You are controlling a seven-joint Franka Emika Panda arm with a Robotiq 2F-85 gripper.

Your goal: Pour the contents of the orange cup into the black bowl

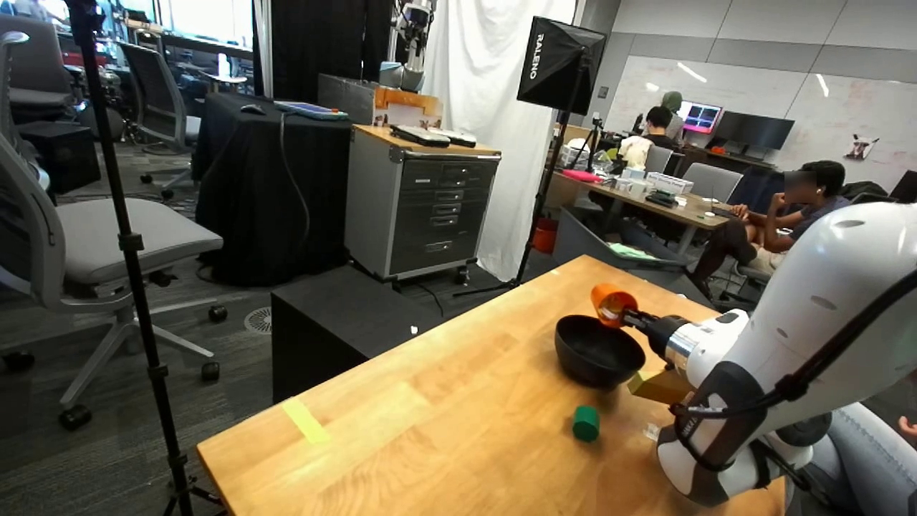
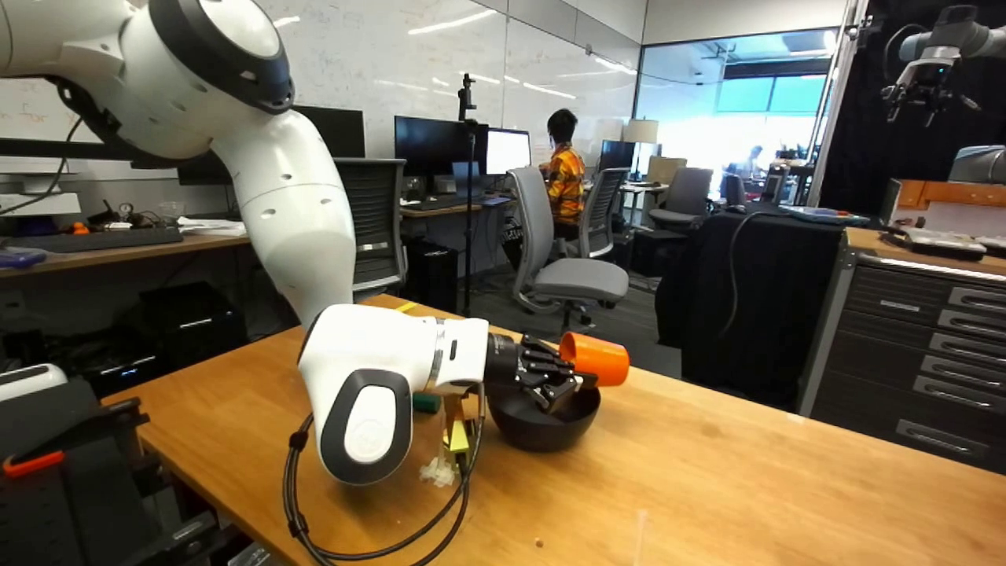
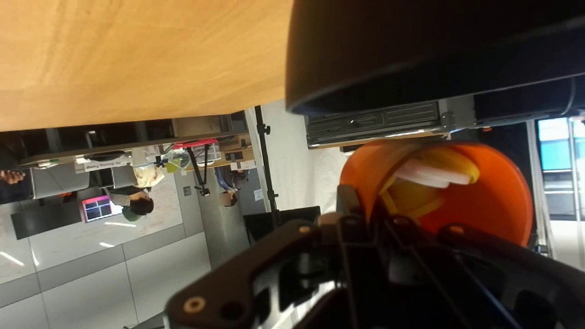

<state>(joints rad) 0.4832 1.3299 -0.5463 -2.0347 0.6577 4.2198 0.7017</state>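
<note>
The orange cup (image 1: 607, 295) lies tilted on its side above the rim of the black bowl (image 1: 589, 362). My gripper (image 1: 632, 315) is shut on the cup's wall near its mouth, with one finger outside and one inside. In an exterior view the cup (image 2: 603, 360) is beyond the gripper (image 2: 583, 380), and the bowl (image 2: 542, 436) stands upright below. In the wrist view the cup (image 3: 496, 201) is sideways, with its mouth facing the camera. Pale and yellow pieces, the contents (image 3: 427, 174), show inside it. The bowl (image 3: 347, 68) fills the upper right there. Its bottom is too dark to make out.
A small green block (image 1: 586, 423) stands on the wooden table (image 1: 444, 401) near the bowl. A yellow block (image 1: 655, 385) is beside the bowl under the arm. Yellow tape (image 1: 306, 421) marks the table near a far end. A clear lump (image 2: 438, 472) lies under the wrist cable.
</note>
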